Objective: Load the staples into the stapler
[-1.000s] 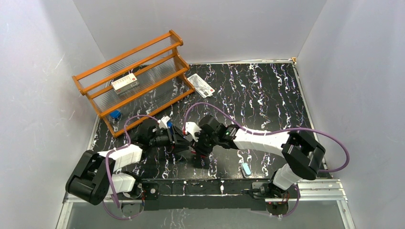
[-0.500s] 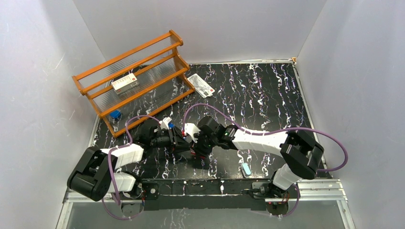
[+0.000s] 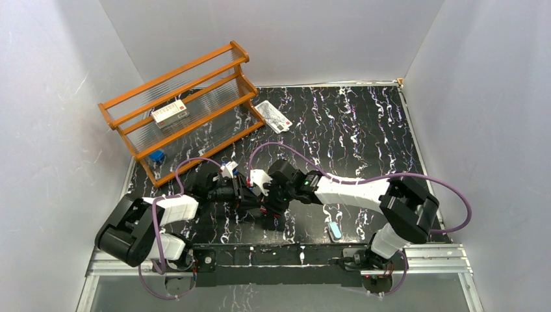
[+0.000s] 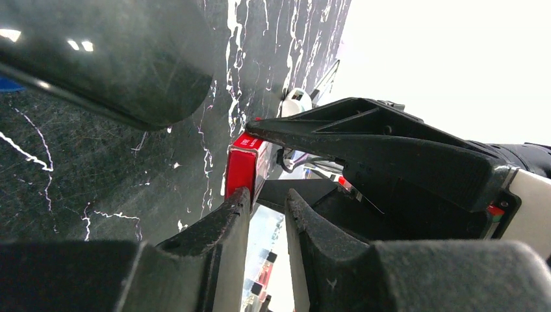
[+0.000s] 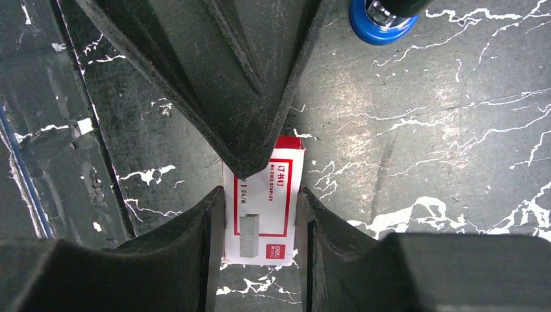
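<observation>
The staples' small red-and-white box [image 5: 266, 195] is held just above the dark marbled table with my right gripper [image 5: 260, 193] shut on its long sides. My left gripper [image 4: 267, 193] comes in from the opposite end, its jaws a narrow gap apart. One fingertip rests against the box's red end [image 4: 243, 162], and whether they pinch anything I cannot tell. Seen from the right wrist, the left fingers [image 5: 247, 117] cover the box's far end. Both grippers meet near the table's front middle [image 3: 258, 195]. The stapler I cannot pick out for sure; a dark body with a thin blue edge [image 5: 23, 175] lies beside the box.
An orange wire rack [image 3: 240, 51] stands at the back left, holding a larger red-and-white box [image 3: 170, 113] and a small blue item [image 3: 156, 155]. A flat white packet [image 3: 273, 116] lies behind the grippers. A pale blue oblong [image 3: 335, 230] sits near the right arm's base. A blue round piece [image 5: 383, 19] lies beyond the box.
My left gripper has slid right toward the box and its jaws have narrowed. The right gripper and the box have stayed put.
</observation>
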